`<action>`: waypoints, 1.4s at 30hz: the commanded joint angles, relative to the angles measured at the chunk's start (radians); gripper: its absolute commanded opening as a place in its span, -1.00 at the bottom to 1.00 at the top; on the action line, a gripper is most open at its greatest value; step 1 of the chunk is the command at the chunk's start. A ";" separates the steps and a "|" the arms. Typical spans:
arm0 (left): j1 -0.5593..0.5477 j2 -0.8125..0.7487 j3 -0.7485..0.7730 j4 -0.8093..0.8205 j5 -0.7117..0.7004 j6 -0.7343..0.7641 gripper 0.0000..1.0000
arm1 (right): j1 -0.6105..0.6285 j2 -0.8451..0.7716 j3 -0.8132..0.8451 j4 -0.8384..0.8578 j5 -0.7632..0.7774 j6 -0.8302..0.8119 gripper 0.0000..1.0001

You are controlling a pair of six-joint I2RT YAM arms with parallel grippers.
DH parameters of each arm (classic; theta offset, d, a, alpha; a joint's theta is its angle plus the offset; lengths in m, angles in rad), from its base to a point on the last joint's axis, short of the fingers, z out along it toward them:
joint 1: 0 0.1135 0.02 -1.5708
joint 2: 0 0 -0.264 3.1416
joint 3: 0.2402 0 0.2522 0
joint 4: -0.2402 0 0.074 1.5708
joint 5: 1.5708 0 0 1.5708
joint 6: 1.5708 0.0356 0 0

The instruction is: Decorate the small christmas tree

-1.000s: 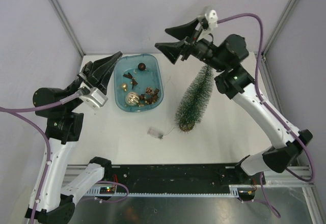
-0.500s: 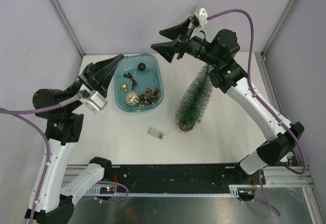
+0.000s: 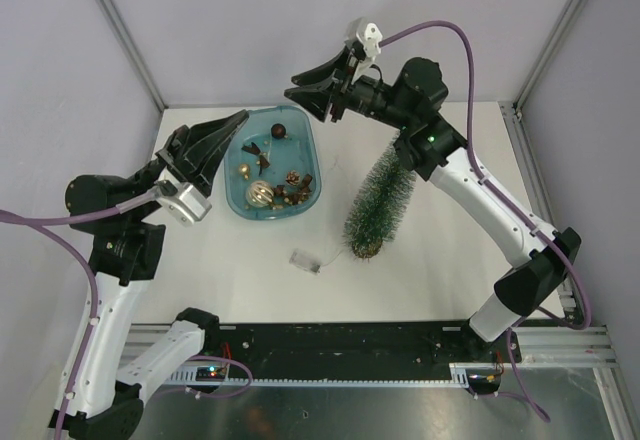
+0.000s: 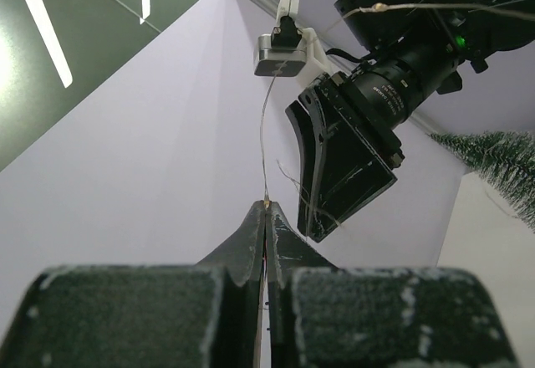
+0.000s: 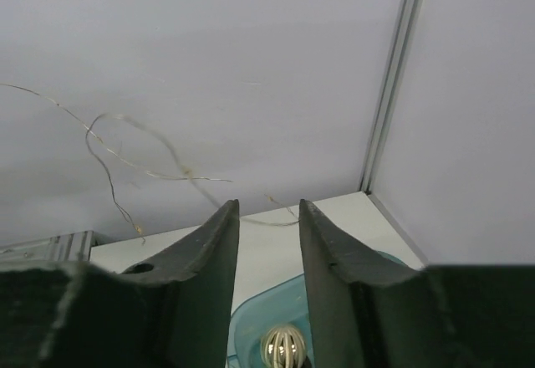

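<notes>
The small christmas tree (image 3: 381, 198) is dark green with frosted tips. Its brown base (image 3: 365, 250) points toward me and its tip lies under the right arm. It also shows at the right edge of the left wrist view (image 4: 501, 157). My left gripper (image 3: 240, 117) is raised at the blue tray's left rim, shut on a thin light wire (image 4: 263, 134) that runs up past the right wrist. My right gripper (image 3: 298, 96) is partly closed, raised above the tray's far end. The wire (image 5: 269, 222) crosses between its fingertips (image 5: 226, 211).
The blue tray (image 3: 311, 156) holds several gold and brown ornaments, among them a gold cage ball (image 5: 284, 347). A small clear battery box (image 3: 305, 260) lies on the white table in front of the tray, left of the tree's base. Frame posts stand at the back corners.
My right arm has shifted slightly left, carrying its closing gripper further over the tray's far end. My left gripper has shifted slightly right, still shut on the wire.
</notes>
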State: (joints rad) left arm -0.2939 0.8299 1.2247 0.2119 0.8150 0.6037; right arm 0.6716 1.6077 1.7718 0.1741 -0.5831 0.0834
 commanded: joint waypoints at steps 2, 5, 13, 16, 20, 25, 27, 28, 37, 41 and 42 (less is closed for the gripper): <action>-0.008 -0.011 0.020 0.028 0.002 -0.011 -0.99 | 0.009 -0.006 0.046 0.019 -0.013 -0.016 -0.39; -0.008 -0.014 0.017 0.029 0.003 -0.014 -1.00 | 0.005 -0.016 0.039 0.034 -0.013 -0.014 -0.52; -0.008 -0.022 0.001 0.029 0.000 -0.019 -1.00 | 0.002 -0.032 0.010 0.075 -0.010 0.006 -0.97; -0.008 -0.030 -0.013 0.029 -0.005 -0.020 -0.81 | -0.013 -0.028 0.014 0.084 0.020 0.009 -1.00; -0.008 -0.061 -0.070 0.029 0.013 -0.002 -0.15 | -0.058 0.021 0.075 0.061 0.060 0.010 -1.00; -0.008 -0.114 -0.155 -0.001 0.047 0.046 0.10 | -0.120 0.125 0.219 0.018 0.049 0.028 -1.00; -0.008 -0.135 -0.188 -0.013 0.047 0.069 0.25 | -0.135 0.162 0.249 0.014 0.050 0.027 -1.00; -0.008 -0.146 -0.206 -0.016 0.041 0.077 0.36 | -0.139 0.178 0.263 0.012 0.052 0.026 -1.00; -0.009 -0.251 -0.371 -0.042 -0.137 0.025 0.99 | -0.126 0.292 0.326 -0.008 0.153 -0.032 -1.00; -0.008 -0.315 -0.470 -0.069 -0.129 -0.013 0.99 | -0.116 0.349 0.380 -0.034 0.244 -0.075 -1.00; -0.008 -0.328 -0.494 -0.071 -0.108 -0.028 0.99 | -0.115 0.362 0.393 -0.037 0.260 -0.077 -1.00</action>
State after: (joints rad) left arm -0.2985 0.5510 0.7990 0.1608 0.7174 0.6308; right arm 0.5468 1.9350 2.0659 0.1390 -0.4267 0.0513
